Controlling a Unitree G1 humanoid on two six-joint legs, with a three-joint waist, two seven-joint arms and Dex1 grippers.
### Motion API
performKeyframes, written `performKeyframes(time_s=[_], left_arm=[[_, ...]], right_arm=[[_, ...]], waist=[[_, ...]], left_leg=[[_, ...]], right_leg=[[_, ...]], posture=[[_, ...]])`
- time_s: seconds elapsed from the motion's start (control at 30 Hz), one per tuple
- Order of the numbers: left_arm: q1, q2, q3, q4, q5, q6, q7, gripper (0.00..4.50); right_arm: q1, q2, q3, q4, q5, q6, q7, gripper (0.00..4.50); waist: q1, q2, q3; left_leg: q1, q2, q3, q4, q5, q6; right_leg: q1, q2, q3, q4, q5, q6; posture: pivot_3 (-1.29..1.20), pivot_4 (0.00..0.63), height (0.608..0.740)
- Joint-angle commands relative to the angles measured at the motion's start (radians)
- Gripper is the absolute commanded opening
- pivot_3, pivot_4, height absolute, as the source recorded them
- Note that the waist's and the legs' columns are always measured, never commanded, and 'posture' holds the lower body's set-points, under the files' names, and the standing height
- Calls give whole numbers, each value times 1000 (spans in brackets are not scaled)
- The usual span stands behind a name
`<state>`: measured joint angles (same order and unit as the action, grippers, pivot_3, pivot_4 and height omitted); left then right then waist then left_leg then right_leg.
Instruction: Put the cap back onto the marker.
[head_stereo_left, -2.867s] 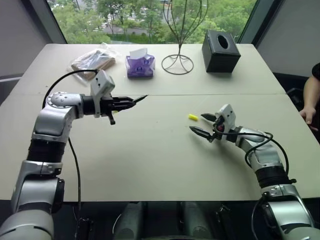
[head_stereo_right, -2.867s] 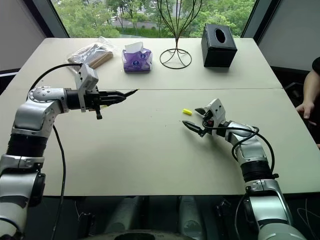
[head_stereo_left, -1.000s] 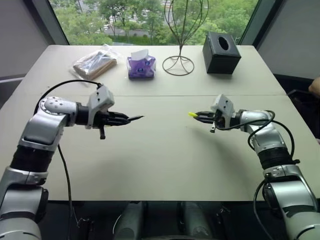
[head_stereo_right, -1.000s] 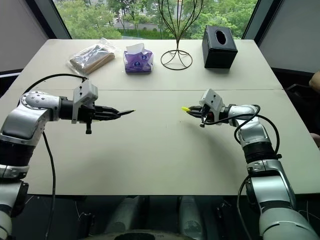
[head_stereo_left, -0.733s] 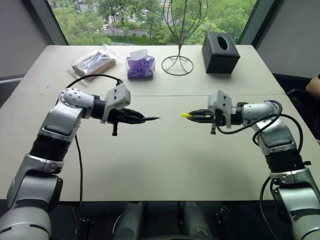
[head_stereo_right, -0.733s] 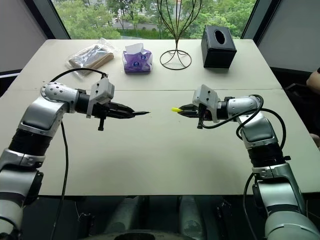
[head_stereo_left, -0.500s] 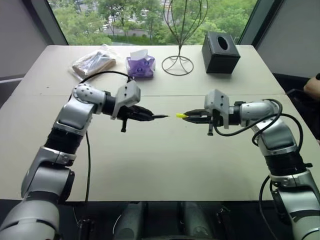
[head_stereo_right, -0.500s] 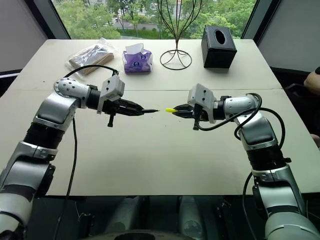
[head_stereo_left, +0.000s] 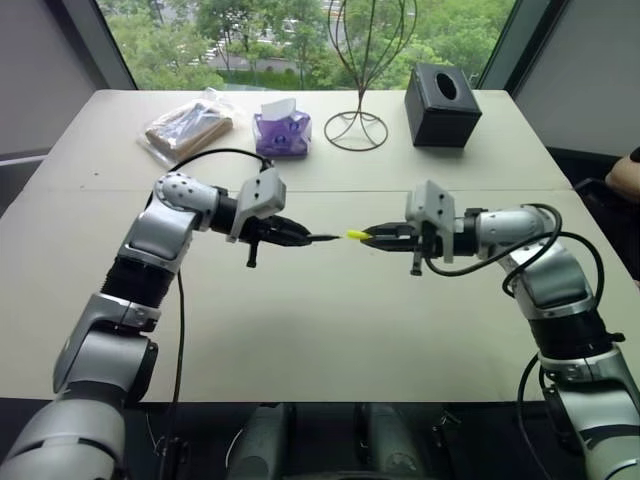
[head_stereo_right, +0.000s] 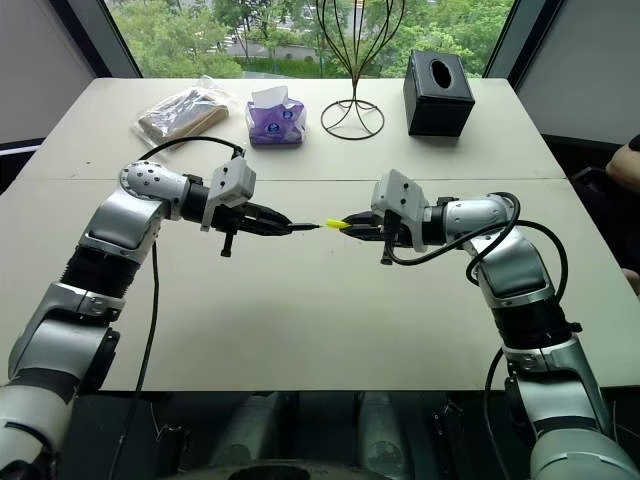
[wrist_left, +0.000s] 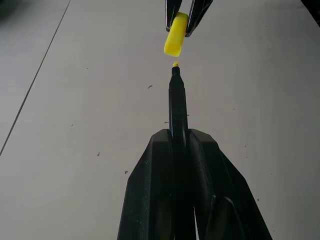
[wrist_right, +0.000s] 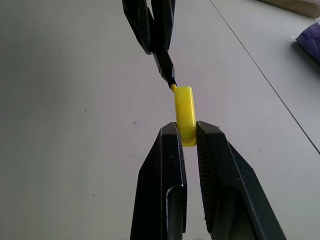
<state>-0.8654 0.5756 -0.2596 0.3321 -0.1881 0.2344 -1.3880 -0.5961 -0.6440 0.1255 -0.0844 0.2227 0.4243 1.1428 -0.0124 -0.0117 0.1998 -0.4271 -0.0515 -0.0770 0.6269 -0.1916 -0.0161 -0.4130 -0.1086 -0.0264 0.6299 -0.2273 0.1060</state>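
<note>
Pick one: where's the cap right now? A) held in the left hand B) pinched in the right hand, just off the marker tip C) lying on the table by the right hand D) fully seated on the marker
B: the cap is clamped in the right hand, with the marker tip just at its open end, not yet seated.

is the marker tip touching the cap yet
Apart. The left wrist view shows a thin strip of table between the marker tip and the open end of the cap, which sits slightly off the marker's line.
</note>
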Motion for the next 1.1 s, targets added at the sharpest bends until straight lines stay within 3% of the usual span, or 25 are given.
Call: performKeyframes(time_s=[0.03, 1.1], left_arm=[[1, -4, 21, -42, -11, 3, 9, 0], [-5, 32, 39, -59, -19, 39, -10, 0]], right_arm=[[4, 7, 5, -64, 33, 14, -6, 24], [-4, 7, 7, -14, 43, -10, -37, 24]], waist=[[0, 0, 0], [0, 0, 0]], left_leg=[[0, 0, 0, 0, 0, 0], [0, 2, 0, 0, 0, 0]], right_leg=[[0, 0, 0, 0, 0, 0], [0, 0, -1, -1, 0, 0]], posture=[[0, 150, 740], [0, 150, 740]])
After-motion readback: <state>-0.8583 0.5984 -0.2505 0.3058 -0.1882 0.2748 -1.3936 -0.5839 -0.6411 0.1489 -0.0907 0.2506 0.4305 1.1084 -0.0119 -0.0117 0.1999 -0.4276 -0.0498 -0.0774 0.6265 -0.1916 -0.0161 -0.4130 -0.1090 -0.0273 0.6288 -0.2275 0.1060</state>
